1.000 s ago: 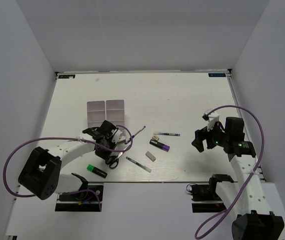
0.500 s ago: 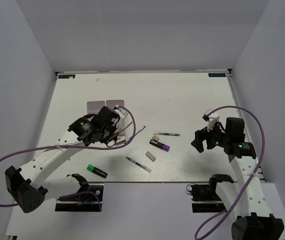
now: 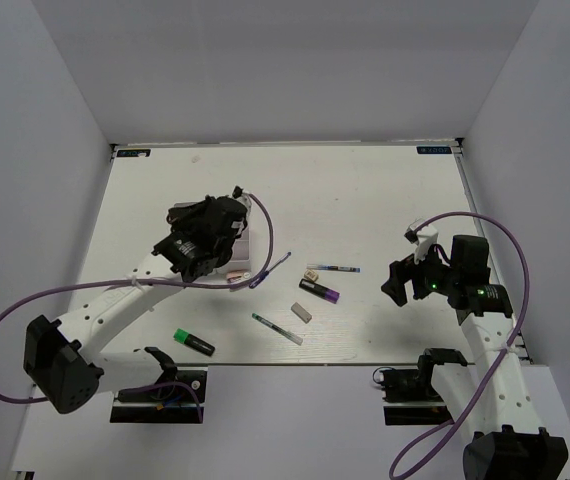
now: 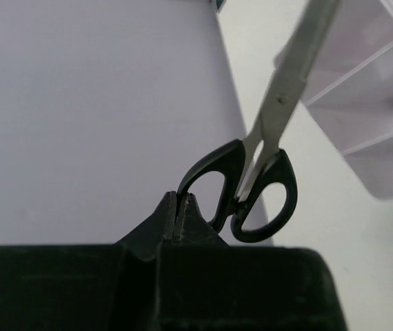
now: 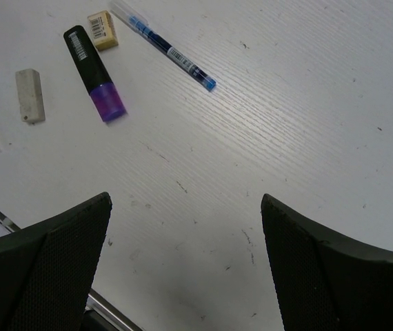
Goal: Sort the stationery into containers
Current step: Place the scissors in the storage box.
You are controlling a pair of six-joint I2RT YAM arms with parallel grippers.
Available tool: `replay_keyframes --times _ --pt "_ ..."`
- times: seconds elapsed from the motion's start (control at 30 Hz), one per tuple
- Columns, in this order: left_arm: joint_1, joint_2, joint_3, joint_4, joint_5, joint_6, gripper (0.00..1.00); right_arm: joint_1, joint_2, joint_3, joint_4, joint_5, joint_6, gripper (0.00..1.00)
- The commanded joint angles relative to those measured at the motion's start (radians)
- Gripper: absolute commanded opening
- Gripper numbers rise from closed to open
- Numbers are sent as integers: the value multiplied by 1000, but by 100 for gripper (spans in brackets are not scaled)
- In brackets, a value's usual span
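Note:
My left gripper [image 4: 180, 196] is shut on one black handle loop of the scissors [image 4: 265, 172]. They hang from it, blades pointing at a pale divided tray [image 4: 383, 103]. In the top view this gripper [image 3: 215, 225] is over the two trays and hides most of them. On the table lie a purple-capped marker [image 3: 319, 291], a blue pen [image 3: 333, 268], a beige eraser [image 3: 311, 276], a grey eraser [image 3: 303, 312], a white pen [image 3: 277, 329] and a green-capped marker [image 3: 194, 342]. My right gripper [image 3: 397, 280] is open and empty above bare table [image 5: 186, 200], to the right of the purple marker [image 5: 93, 72].
A small pink eraser [image 3: 233, 272] lies just in front of the trays. A thin pen [image 3: 275, 265] lies beside the left arm's purple cable. The right wrist view also shows the blue pen [image 5: 169, 49] and grey eraser [image 5: 29, 94]. White walls enclose the table.
My left gripper has lifted the scissors from the table near the front and carried them back over the trays. The right arm has not moved.

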Motion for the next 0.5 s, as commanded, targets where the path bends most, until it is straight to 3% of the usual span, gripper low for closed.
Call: replay_keyframes --times 0.0,0.03,0.07,0.13,0.33,0.47 --pt "28 -26 -115 479 -97 434 0 2 -10 40 -3 -29 2 90" --pt "42 -31 -155 592 -65 579 0 -1 -13 38 -2 -32 4 90" --pt "51 -31 -171 688 -65 618 0 1 -13 38 -3 -32 5 90" --pt "69 -29 -186 721 -27 684 0 2 -13 40 -2 -35 7 90" --pt "148 -25 -168 687 46 736 0 2 -10 40 -6 -41 7 90" --pt "197 -2 -116 546 87 695 0 4 -7 41 -5 -39 8 90"
